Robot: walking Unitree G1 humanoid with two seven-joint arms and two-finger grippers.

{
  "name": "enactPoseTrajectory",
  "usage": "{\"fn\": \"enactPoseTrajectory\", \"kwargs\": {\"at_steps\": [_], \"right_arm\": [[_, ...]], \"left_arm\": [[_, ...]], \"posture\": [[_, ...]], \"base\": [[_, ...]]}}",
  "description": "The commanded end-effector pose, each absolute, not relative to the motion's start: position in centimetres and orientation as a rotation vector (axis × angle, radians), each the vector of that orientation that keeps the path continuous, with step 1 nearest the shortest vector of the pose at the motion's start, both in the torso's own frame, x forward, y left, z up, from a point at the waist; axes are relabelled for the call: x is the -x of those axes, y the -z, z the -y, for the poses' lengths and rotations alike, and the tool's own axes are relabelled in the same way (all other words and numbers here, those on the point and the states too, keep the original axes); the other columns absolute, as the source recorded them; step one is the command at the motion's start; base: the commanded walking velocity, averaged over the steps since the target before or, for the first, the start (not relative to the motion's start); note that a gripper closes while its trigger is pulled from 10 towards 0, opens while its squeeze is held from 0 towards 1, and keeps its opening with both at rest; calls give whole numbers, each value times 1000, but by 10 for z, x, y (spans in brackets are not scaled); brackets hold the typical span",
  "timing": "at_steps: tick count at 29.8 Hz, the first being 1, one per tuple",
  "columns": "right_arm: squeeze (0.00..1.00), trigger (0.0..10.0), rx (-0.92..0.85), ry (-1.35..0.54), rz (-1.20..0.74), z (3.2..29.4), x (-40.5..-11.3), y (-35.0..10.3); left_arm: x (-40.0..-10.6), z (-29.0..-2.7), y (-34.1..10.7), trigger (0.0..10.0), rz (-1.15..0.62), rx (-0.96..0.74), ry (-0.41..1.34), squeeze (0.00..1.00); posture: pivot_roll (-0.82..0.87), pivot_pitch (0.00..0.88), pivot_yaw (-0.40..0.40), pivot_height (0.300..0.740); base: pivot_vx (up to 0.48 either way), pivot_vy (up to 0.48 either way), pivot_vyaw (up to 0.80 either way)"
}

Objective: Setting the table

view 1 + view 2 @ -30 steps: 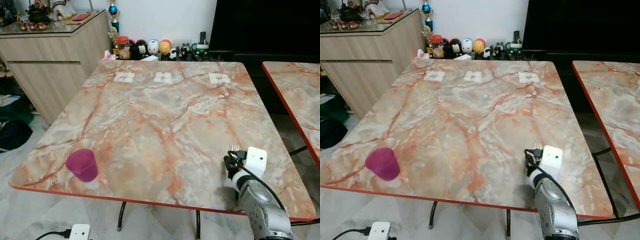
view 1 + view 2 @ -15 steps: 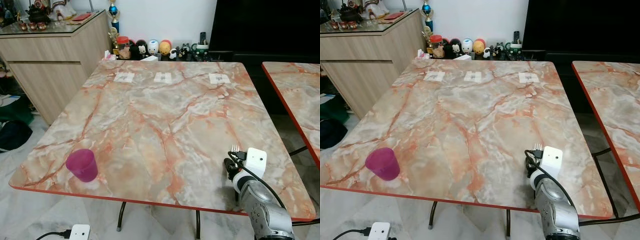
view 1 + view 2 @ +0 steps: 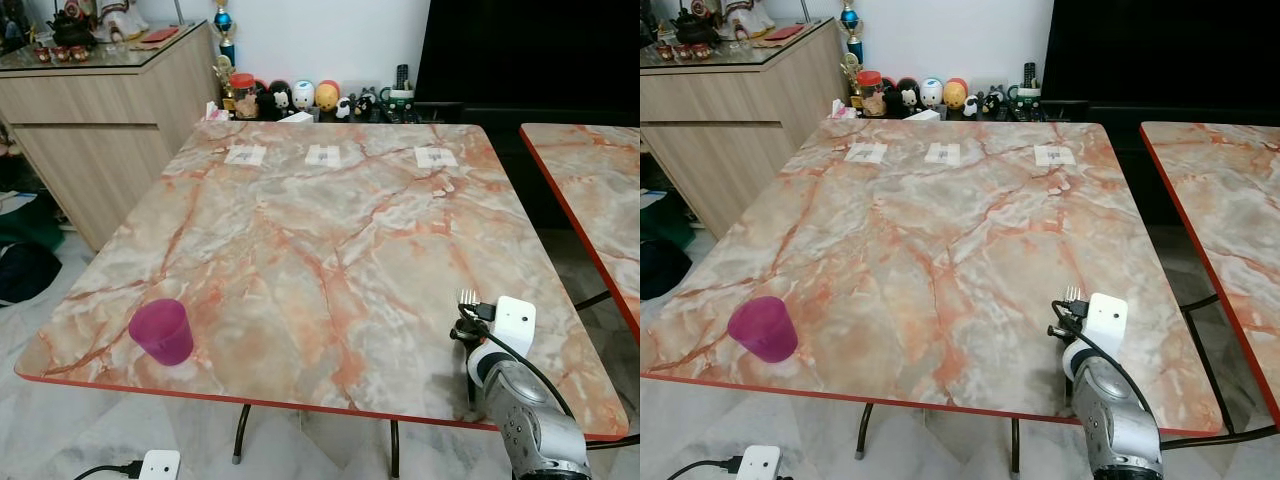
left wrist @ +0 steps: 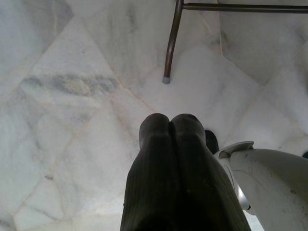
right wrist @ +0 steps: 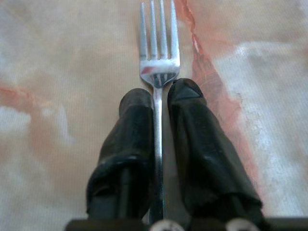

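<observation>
Marble table [image 3: 330,230]: fork [image 5: 158,57] between right pincer [image 5: 161,91] fingers.

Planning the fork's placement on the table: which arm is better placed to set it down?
The right. The right gripper is already at the fork, jaws around its handle but not yet shut on it, above the near right part of the table. The left gripper hangs shut over the floor, holding nothing.
</observation>
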State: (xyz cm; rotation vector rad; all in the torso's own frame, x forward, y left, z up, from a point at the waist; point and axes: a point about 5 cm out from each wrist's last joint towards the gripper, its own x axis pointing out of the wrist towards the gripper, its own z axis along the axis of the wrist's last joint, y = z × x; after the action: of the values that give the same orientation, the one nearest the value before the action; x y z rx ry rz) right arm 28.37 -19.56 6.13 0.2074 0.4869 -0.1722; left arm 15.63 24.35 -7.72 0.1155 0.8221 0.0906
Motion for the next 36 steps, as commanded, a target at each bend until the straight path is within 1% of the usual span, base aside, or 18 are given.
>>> {"fn": "enactPoseTrajectory", "kwargs": {"at_steps": [1, 14, 17, 18, 19, 20, 23, 25, 30, 32, 36], "right_arm": [[0, 0, -204, 160, -541, 192, -281, -51], [0, 0, -182, 152, -541, 191, -280, -50], [0, 0, -128, 146, -481, 192, -283, -55], [0, 157, -58, 120, -355, 190, -289, -70], [0, 4627, -43, 111, -310, 189, -291, -76], [0, 10000, -50, 98, -263, 187, -292, -82], [0, 10000, -46, 108, -156, 187, -294, -96], [0, 10000, -41, 118, -133, 188, -294, -99], [0, 10000, -22, 136, 12, 196, -290, -119], [0, 10000, -9, 129, 48, 199, -289, -125], [0, 10000, 14, 82, 75, 198, -289, -128]], "left_arm": [[-150, -244, 80, 10000, -850, -117, -89, 0], [-149, -245, 81, 10000, -862, -119, -89, 0], [-148, -245, 81, 10000, -866, -120, -89, 0], [-148, -245, 81, 10000, -868, -120, -90, 0], [-148, -245, 81, 10000, -869, -119, -91, 0], [-148, -245, 81, 10000, -869, -119, -92, 0], [-147, -245, 82, 10000, -872, -118, -95, 0], [-147, -245, 82, 10000, -873, -119, -96, 0], [-147, -245, 82, 10000, -881, -128, -96, 0], [-146, -245, 83, 10000, -886, -140, -83, 0], [-147, -244, 83, 10000, -887, -146, -82, 0]], "posture": [[5, 2, 17, 740], [4, 0, 19, 740], [3, 0, 19, 740], [3, 0, 19, 740], [3, 0, 19, 740], [3, 0, 19, 740], [-2, 0, 16, 740], [-2, 0, 16, 740], [-11, 0, 15, 740], [-13, 0, 16, 740], [-20, 0, 18, 740]], "base": [[0, 0, 0], [0, 0, 0], [0, 0, 0], [0, 0, 0], [0, 0, 0], [0, 0, 0], [0, 0, 0], [0, 0, 0], [0, 0, 0], [0, 0, 0], [0, -366, 0]]}}
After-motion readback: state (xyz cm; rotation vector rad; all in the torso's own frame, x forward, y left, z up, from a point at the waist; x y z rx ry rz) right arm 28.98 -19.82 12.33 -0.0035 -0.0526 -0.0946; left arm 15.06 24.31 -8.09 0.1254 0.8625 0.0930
